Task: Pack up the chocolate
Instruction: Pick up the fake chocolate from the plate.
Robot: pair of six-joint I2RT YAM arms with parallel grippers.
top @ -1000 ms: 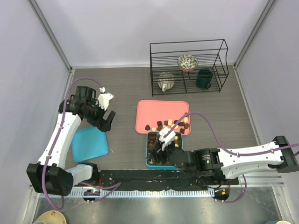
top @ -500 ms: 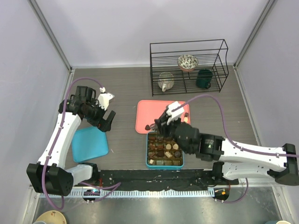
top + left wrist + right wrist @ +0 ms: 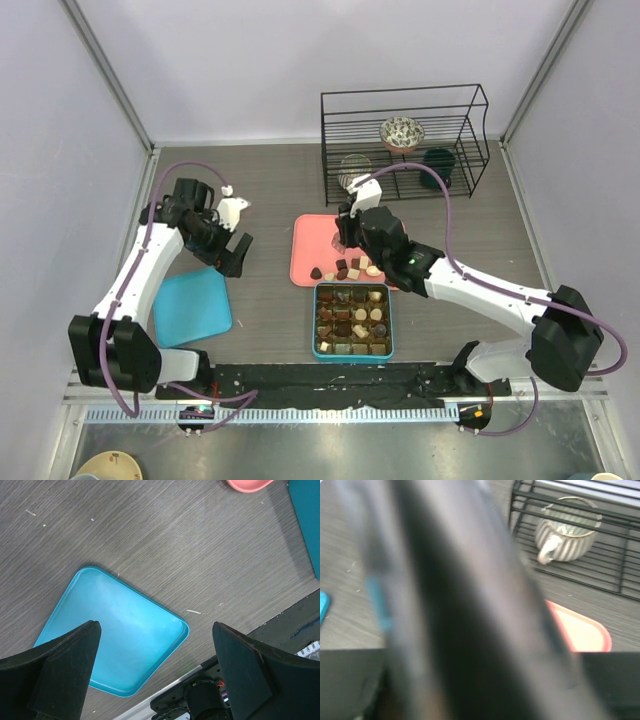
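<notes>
Right pincer (image 3: pixel 342 235) poised above the far half of the flat pink plastic tray (image 3: pixel 315 232), near the middle of the worktop. Jaws partly open, though hard to see: own wrist view smeared to a dark blur, overhead view too small. Tongs-like utensil gripped. Left pincer (image 3: pixel 155 627) spread wide, empty, hanging over the flat bright-blue rounded-square lid (image 3: pixel 115 640) toward the left near corner.

Small loose chocolate pieces (image 3: pixel 347 268), dark brown, mid brown and cream, bunched along the tray's near rim, some touching. Further pieces seated in the brown compartments of the square teal box (image 3: pixel 352 354), just beside that rim, toward the near edge; most compartments apparently filled.

Black wire rack (image 3: pixel 405 140) at the far right corner, carrying a striped grey mug (image 3: pixel 565 530), a patterned bowl (image 3: pixel 402 132) and a dark green cup (image 3: pixel 437 168).

Judged risks:
- Two pieces caught at once, owing to the tight bunching.
- Neighbours nudged over the near rim during descent.
- Piece released onto an occupied compartment, given the few gaps left.
- Slip from the jaws over the gap between tray and box.
</notes>
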